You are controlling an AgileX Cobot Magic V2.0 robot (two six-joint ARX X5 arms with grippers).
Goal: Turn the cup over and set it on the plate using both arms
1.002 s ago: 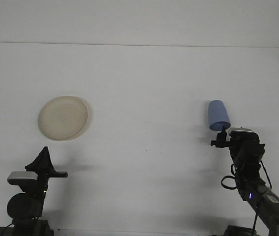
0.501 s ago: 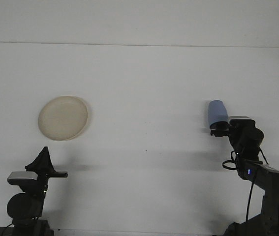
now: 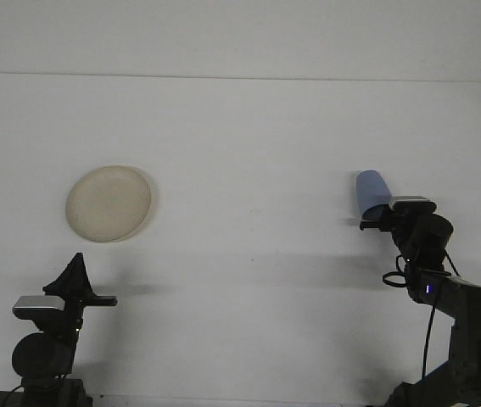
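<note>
- The left gripper sits low at the near left edge of the table, pointing roughly level; whether its jaws are apart or together cannot be told from this angle. It holds nothing and is well apart from the cup.
- The plate lies flat on the table just beyond the left gripper, beige and round, with nothing on it. It looks shallow and stiff, a broad target for setting a cup down.
- The centre of the table between plate and cup is bare white surface.
- The blue cup is on the right side, far from the plate, lying on its side with its rounded closed end pointing away and slightly left. Its nearer, wider end meets the right gripper.
- The right gripper is at the cup's near edge and appears to be clamped on the rim, though the fingertips are too small and dark to be sure.
- The cup looks like light, thin plastic: easy to lift, likely smooth and a little slippery, and apt to flex if squeezed hard. A hold on the rim wall suits turning it; a handover grip would best take the mid-body.
</note>
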